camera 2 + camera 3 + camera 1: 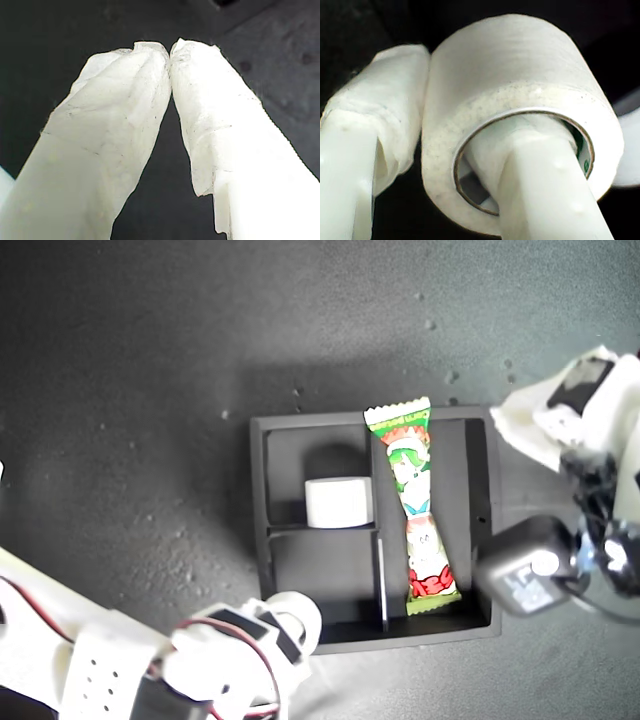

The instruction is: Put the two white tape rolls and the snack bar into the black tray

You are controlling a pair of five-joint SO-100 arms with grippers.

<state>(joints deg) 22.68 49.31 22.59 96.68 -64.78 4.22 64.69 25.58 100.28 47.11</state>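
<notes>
A: Exterior view first. What's in the black tray (478,540)?

B: The snack bar (415,510) lies lengthwise in the long compartment on the exterior view's right side of the tray; its top end rests up on the far rim. The all-white tape roll (339,502) stands on edge in the far small compartment, touching the divider. The near small compartment has an arm's white end (290,625) over its near corner, at the exterior view's bottom left.

A: Other arm?

B: At the exterior view's right edge, off the tray, just beside its right wall. White tip (545,425) over the dark table (150,390).

A: First wrist view?

B: My first gripper (170,52) has its wrapped fingers (125,115) meeting at the tips, nothing between them. Dark table below, and a tray corner (225,10) shows ahead.

A: Second wrist view?

B: My second gripper (465,130) is clamped on the tape roll with green-lined core (520,90): one finger (540,170) runs through the core, the other (390,100) presses the outer wall. Roll is off the surface, dark behind it. From that view alone I can't tell which compartment it's over.
</notes>
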